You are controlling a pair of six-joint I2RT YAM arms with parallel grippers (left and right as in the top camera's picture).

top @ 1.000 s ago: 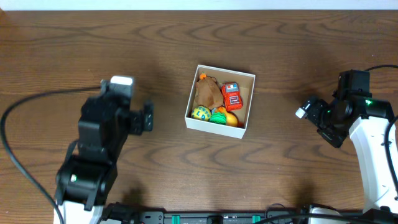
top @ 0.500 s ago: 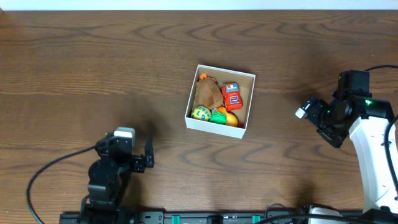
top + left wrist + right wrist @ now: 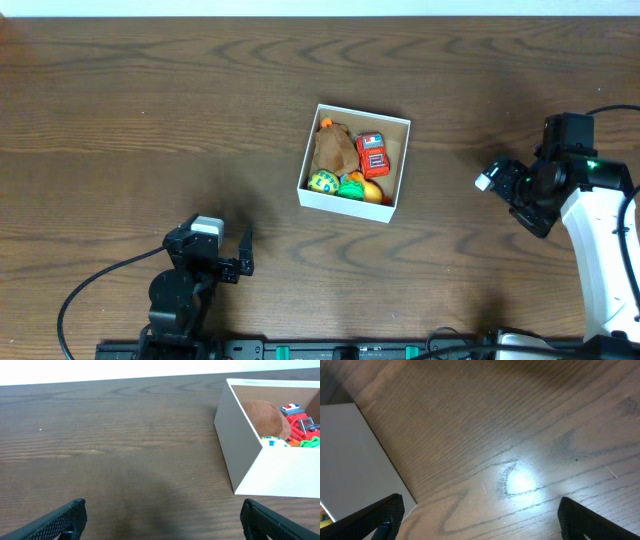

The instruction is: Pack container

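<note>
- The container (image 3: 345, 200) stands near the middle of the dark wooden surface (image 3: 150, 100). It is a square white box with a tan inside and an open top.
- Inside it, a brown soft toy (image 3: 335, 150) fills the 10 o'clock part and a red toy car (image 3: 373, 155) lies at 2 o'clock. Along the 6 o'clock wall sit a yellow-green ball (image 3: 322, 182), a green toy (image 3: 351, 187) and an orange-yellow toy (image 3: 373, 191), packed close together.
- The left pincer (image 3: 240, 260) hangs at 8 o'clock from the container, well apart from it. Its wrist view shows the fingers (image 3: 60, 520) spread wide with nothing between them.
- The right pincer (image 3: 497, 180) is at 3 o'clock from the container, also apart from it. It is released too, with only bare wood between its fingers (image 3: 380, 515).
- The right wrist view catches a white wall of the container at 9 o'clock.
</note>
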